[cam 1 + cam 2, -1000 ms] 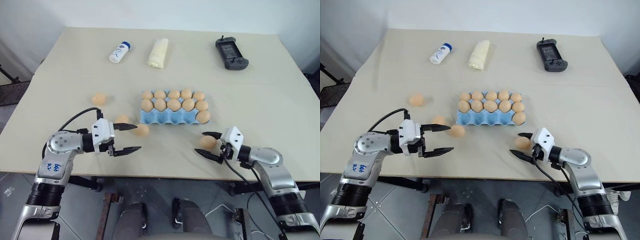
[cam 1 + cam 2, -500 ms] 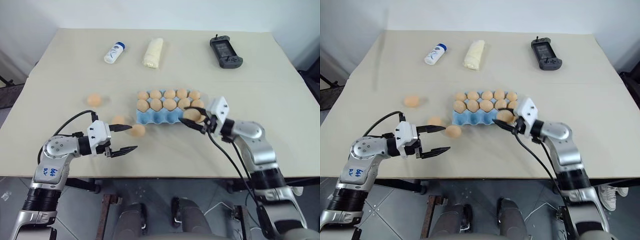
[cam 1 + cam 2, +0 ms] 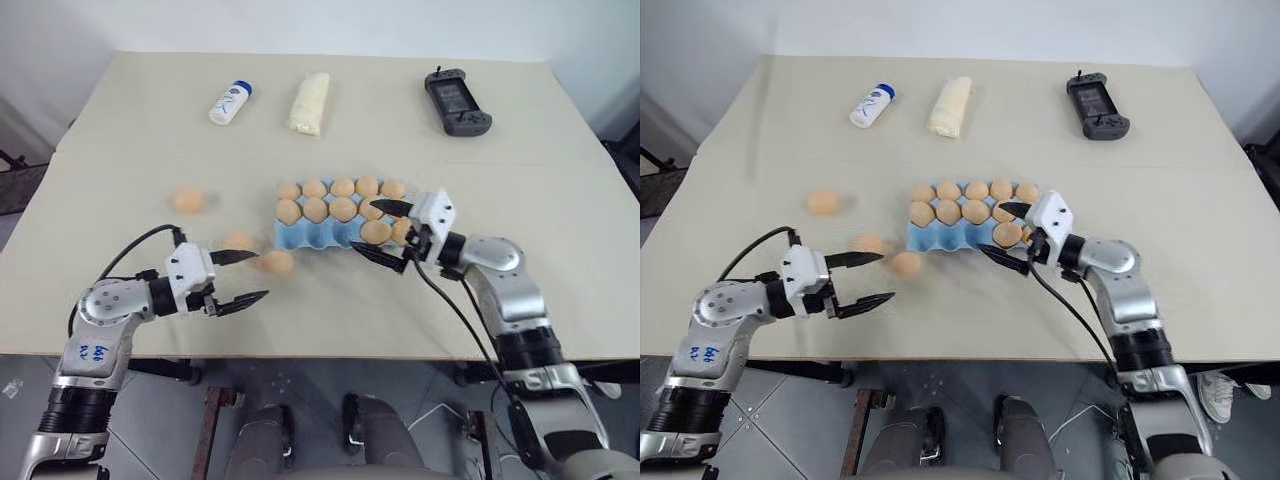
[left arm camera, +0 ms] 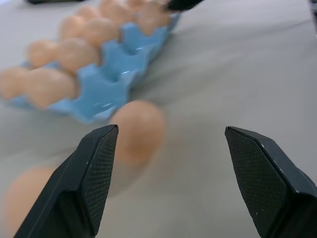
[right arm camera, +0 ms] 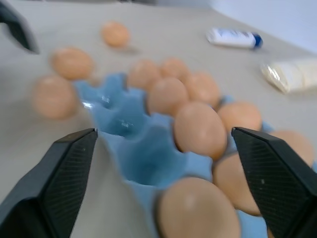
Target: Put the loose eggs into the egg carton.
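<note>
taking the egg carton (image 3: 330,236) as the landmark, the far-left loose egg (image 3: 187,199) lies well out to the carton's left on the table (image 3: 560,200). nearer in, the left gripper (image 3: 243,277) hovers just off the carton's near-left corner with its jaws wide and nothing between them. two more loose eggs sit there: one (image 3: 238,242) just left of the carton, another (image 3: 278,262) beside its near-left corner, close to the upper left finger. the carton's two far rows look full, and its near row has eggs toward the right end with blue cups bare to the left. at that right end the right gripper (image 3: 385,232) stands with jaws wide, straddling an egg (image 3: 376,232) seated in a near-row cup.

these eggs are likely light, smooth and brittle, and rounded enough to roll or squirt out of a pinch. best taken across the widest middle, pads square on opposite sides, with a soft squeeze.
</note>
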Action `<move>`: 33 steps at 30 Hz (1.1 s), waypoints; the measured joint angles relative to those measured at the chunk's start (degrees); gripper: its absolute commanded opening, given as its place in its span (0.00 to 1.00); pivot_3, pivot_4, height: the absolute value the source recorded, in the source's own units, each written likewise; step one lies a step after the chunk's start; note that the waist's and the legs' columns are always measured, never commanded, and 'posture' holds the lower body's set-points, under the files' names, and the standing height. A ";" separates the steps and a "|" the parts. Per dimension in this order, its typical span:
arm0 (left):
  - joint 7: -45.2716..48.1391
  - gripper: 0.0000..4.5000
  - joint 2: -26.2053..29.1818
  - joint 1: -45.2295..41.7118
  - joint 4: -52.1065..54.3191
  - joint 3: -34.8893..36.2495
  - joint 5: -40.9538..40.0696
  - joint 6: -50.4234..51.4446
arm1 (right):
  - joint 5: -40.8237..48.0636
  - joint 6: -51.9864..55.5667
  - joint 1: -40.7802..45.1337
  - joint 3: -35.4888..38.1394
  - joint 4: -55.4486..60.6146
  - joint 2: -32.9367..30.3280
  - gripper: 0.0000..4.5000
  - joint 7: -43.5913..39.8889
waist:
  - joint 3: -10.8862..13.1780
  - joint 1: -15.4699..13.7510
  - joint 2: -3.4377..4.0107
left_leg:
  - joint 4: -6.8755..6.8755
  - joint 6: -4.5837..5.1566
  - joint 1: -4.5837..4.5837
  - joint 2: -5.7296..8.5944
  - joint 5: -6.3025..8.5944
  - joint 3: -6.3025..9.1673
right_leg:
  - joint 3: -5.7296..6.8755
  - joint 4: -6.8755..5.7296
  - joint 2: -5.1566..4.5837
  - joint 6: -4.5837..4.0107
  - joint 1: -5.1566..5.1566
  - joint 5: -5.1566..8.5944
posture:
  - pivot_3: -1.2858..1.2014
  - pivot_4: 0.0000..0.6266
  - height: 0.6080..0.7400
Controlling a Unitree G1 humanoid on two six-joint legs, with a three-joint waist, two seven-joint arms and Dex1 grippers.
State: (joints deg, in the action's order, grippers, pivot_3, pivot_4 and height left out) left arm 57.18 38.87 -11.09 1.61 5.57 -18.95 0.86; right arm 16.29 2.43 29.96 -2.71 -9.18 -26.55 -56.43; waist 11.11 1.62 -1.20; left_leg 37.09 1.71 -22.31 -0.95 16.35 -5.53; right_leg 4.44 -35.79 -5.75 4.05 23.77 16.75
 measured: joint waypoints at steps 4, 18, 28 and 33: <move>0.67 0.81 2.76 2.84 -1.95 5.26 -1.47 -0.16 | 2.88 -1.22 -5.61 1.96 5.29 -5.89 0.99 -5.66 | 0.00 -0.05 0.01 | 0.01 0.05 0.04 0.00 0.07 -0.02 | 0.00 0.27 -0.03 0.00 -0.09 0.00 | 0.52 0.24 1.00; -0.36 1.00 1.57 6.68 -5.23 9.06 -2.14 -0.53 | 5.58 -1.33 -11.99 3.82 6.78 -10.87 1.00 -10.59 | 0.06 -0.29 0.09 | 0.00 -0.24 0.07 0.06 0.15 -0.02 | -0.01 0.26 -0.18 -0.06 -0.08 0.03 | 0.52 0.24 1.00; -6.67 1.00 -8.10 -0.08 2.29 -4.79 2.48 3.35 | 4.59 -2.20 -12.64 3.15 7.82 -10.56 1.00 -8.79 | 0.06 -0.12 0.09 | 0.08 -0.21 0.08 0.07 0.12 -0.07 | 0.01 0.15 -0.11 -0.04 -0.11 0.01 | 0.52 0.24 1.00; -12.43 1.00 -12.16 -2.08 -0.14 -6.81 7.01 1.82 | 4.56 -1.94 -13.45 2.98 9.53 -10.25 1.00 -7.80 | 0.05 -0.22 0.09 | 0.11 0.07 0.13 0.06 -0.08 -0.10 | 0.00 0.08 -0.07 -0.03 -0.12 0.01 | 0.52 0.24 1.00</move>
State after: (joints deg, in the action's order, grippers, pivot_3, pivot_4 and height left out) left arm 44.75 26.71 -13.18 1.47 -1.24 -11.94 2.68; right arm 20.85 0.48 16.51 0.27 0.35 -36.80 -64.22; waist 11.16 1.40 -1.10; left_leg 37.19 1.78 -22.18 -0.89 16.27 -5.63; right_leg 4.43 -35.71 -5.82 4.02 23.65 16.76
